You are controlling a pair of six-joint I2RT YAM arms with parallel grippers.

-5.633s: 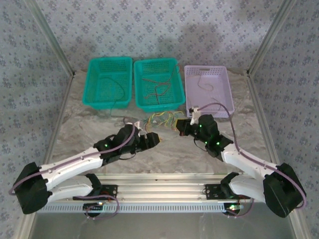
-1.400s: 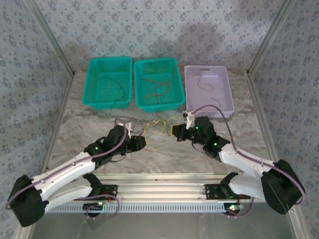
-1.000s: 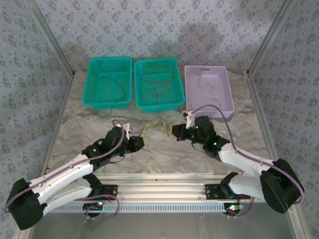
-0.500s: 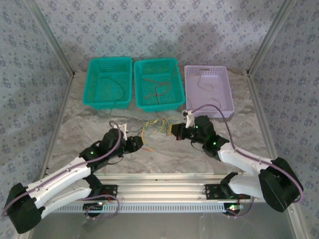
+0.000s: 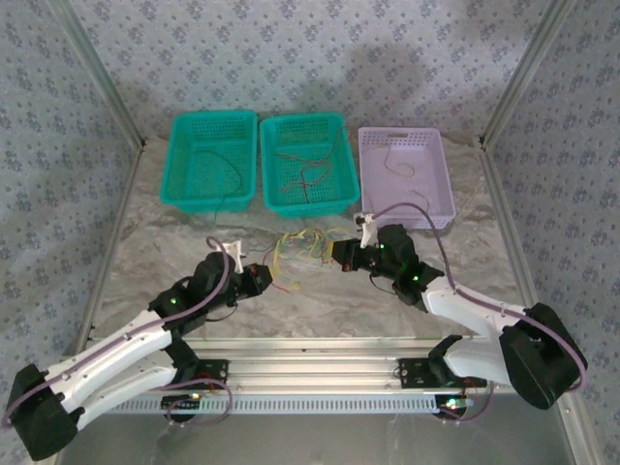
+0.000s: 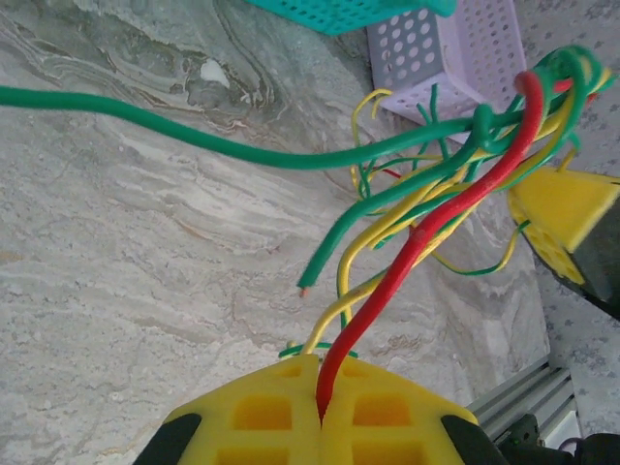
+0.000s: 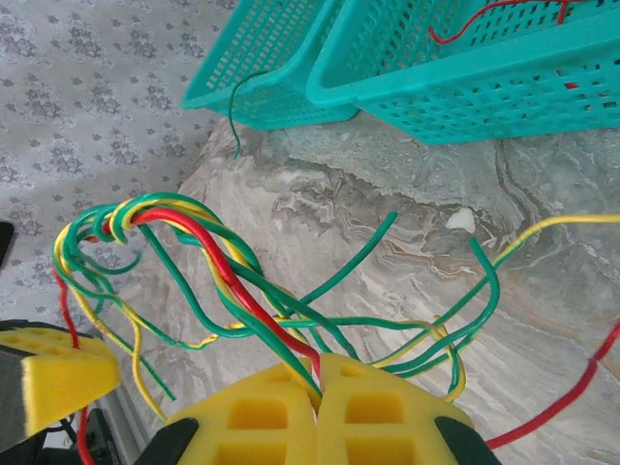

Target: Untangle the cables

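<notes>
The cables span over the worktop, long axis 8 to 2 o'clock; left fingers clamp the red strand at 8; right fingers clamp the cables at 2.

There are three baskets: a left teal basket, a middle teal basket and one lilac basket. Two robot arms work here, the left arm and the right arm. The tangled cables show three colours, green, yellow and red; the strands are too knotted to count.
</notes>
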